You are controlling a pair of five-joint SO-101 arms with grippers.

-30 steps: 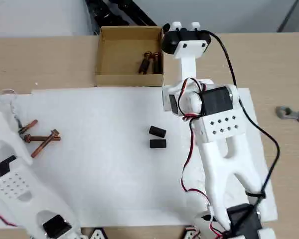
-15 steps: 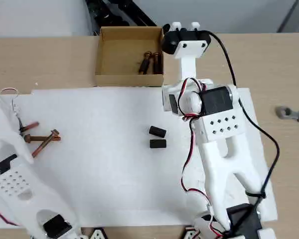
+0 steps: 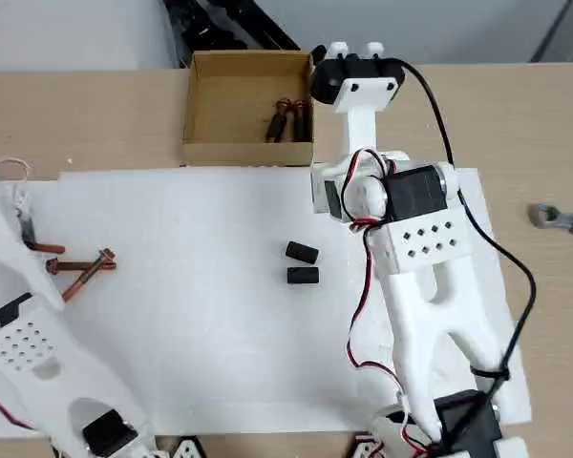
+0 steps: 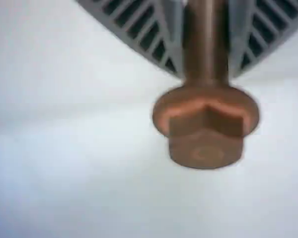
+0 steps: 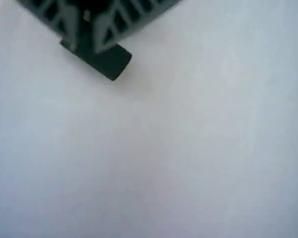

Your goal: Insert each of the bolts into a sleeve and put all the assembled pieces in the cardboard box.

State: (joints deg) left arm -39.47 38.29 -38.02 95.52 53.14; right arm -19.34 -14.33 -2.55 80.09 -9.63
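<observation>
My left arm runs up the left edge of the table. The left gripper is closed down narrow on the shaft of a copper-coloured metal bolt with a hex flange head, and the head sticks out past the ribbed grey fingers. From above, that bolt sits at the left edge of the white foam sheet. I cannot tell whether it is lifted clear.

My right arm comes up from the near edge and folds over the right part of the sheet. The right gripper is pinched on 1 black cylindrical sleeve above the white foam.

2 loose copper bolts lie touching each other just beside the held one. 2 spare black sleeves lie side by side near the sheet's middle. The brown cardboard box stands on the light wooden table against the sheet's far edge, with assembled pieces in its right corner. A small metal tool lies at the table's right edge.
</observation>
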